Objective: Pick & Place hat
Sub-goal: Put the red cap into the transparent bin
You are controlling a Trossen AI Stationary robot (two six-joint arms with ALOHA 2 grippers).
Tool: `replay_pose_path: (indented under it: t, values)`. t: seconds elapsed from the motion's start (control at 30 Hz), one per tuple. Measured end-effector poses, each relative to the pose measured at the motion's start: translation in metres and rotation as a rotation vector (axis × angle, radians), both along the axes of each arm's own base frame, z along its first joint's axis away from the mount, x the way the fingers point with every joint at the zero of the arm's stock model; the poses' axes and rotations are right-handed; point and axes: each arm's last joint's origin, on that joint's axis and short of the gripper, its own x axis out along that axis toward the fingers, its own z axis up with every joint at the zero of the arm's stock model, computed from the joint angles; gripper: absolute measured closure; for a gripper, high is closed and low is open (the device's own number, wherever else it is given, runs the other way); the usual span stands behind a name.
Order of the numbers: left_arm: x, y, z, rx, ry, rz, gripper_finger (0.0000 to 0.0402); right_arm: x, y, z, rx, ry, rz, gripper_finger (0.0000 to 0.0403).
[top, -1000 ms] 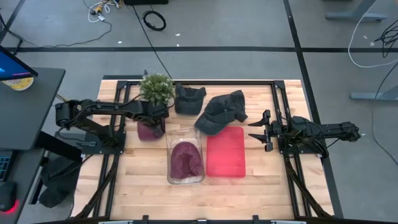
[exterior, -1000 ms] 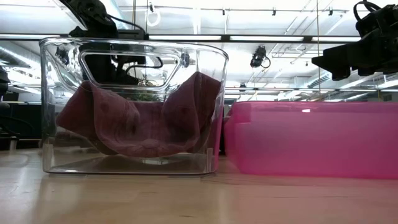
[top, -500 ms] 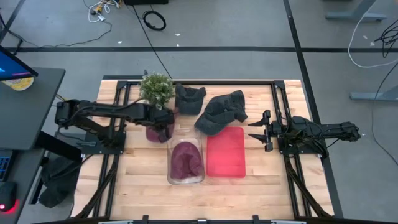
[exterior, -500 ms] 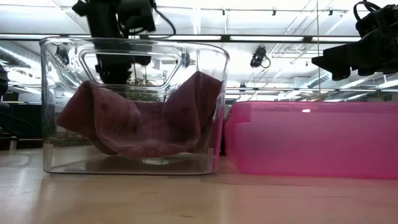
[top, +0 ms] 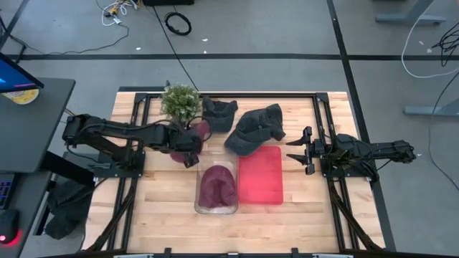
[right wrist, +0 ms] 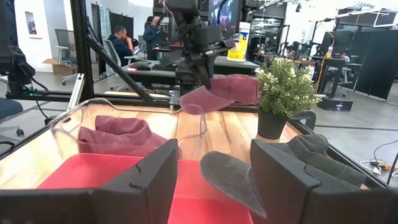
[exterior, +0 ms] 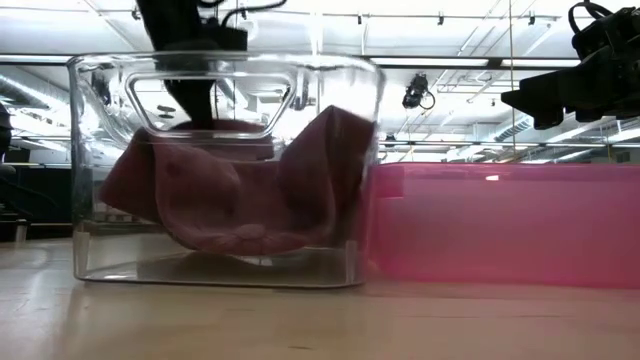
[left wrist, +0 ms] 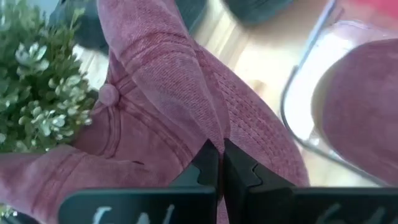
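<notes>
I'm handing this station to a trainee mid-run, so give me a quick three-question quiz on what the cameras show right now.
1. True or false: the left gripper is shut on a maroon hat.
2. What lies in the clear bin? A) a maroon hat B) the potted plant C) nothing
3. Fill in: the right gripper waits open beside the ____ tray.

Key: 1 true; 2 A; 3 pink. The potted plant and two dark hats sit at the table's far side.
</notes>
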Motion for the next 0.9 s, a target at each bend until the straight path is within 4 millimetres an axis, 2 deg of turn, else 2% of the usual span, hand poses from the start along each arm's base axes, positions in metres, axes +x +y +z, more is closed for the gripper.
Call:
replay_pose_path:
  t: [0.57,0.9]
  values:
    - [0.003,-0.043,0.03,0.014,-0.135,-0.085,0.0398,0.0,0.0,0.0,0.0,0.0,0.0,0.0198]
    - [0.015,-0.064,0.039,-0.102,-0.315,-0.178,0.0397,0.0,0.0,0.0,0.0,0.001,0.0,0.0198]
